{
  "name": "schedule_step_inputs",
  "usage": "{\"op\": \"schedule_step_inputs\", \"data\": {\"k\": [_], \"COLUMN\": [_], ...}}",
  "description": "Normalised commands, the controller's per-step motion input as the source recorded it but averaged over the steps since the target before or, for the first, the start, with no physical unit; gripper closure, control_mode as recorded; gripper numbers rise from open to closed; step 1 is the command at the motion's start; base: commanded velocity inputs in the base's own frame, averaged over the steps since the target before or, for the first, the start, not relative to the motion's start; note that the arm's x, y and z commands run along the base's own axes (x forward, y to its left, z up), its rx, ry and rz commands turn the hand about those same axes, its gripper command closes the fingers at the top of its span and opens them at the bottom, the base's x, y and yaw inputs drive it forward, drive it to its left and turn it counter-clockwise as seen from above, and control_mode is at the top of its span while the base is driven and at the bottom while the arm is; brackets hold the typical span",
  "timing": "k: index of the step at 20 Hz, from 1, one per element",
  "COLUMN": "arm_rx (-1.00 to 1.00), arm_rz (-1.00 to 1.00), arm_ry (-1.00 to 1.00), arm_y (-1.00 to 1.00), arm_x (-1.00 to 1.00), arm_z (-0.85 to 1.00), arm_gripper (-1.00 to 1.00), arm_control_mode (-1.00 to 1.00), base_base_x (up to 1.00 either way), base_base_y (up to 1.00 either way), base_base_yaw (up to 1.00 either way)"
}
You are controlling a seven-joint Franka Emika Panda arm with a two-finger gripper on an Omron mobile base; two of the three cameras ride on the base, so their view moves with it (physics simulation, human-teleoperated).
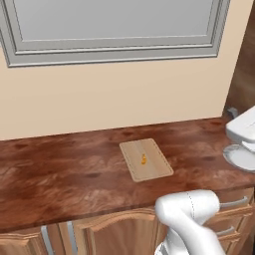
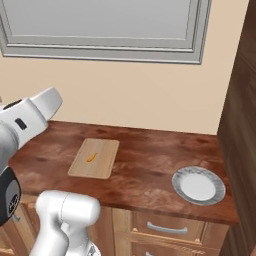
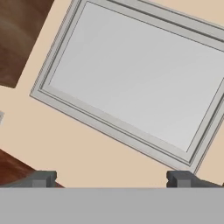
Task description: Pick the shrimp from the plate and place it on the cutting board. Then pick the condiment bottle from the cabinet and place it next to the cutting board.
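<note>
Shrimp (image 1: 143, 159) is already lying on the cutting board (image 1: 155, 170), in the middle of the desk (image 1: 60, 174), so I judge the bottle step is now in hand. The end effector (image 3: 111, 178) is standing fully released, grasping nothing, and is pointing up at the framed window (image 3: 135, 83). For a good step, the arm should be turning right toward the dark cabinet side (image 2: 242, 125); the bottle I cannot see. I am counting one shrimp, one board and one bare plate (image 2: 199, 186) at the right, near the desk's front edge.

Two base views flanking the counter (image 1: 60, 174), sharing cutting board (image 1: 146, 159), hand view facing window (image 3: 135, 78)
</note>
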Motion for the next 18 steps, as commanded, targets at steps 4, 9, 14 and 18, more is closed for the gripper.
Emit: {"op": "schedule_step_inputs", "data": {"k": [4,9,14,18], "arm_rx": [0.00,0.00,0.00,0.00], "arm_rz": [0.00,0.00,0.00,0.00], "arm_ry": [0.00,0.00,0.00,0.00], "arm_y": [0.00,0.00,0.00,0.00], "arm_x": [0.00,0.00,0.00,0.00], "arm_z": [0.00,0.00,0.00,0.00], "arm_gripper": [-1.00,-1.00,-1.00,-1.00], "arm_control_mode": [1.00,1.00,1.00,1.00], "base_base_x": [-0.66,-0.65,-0.60,-0.58], "base_base_y": [0.00,0.00,0.00,0.00], "base_base_yaw": [0.00,0.00,0.00,0.00]}}
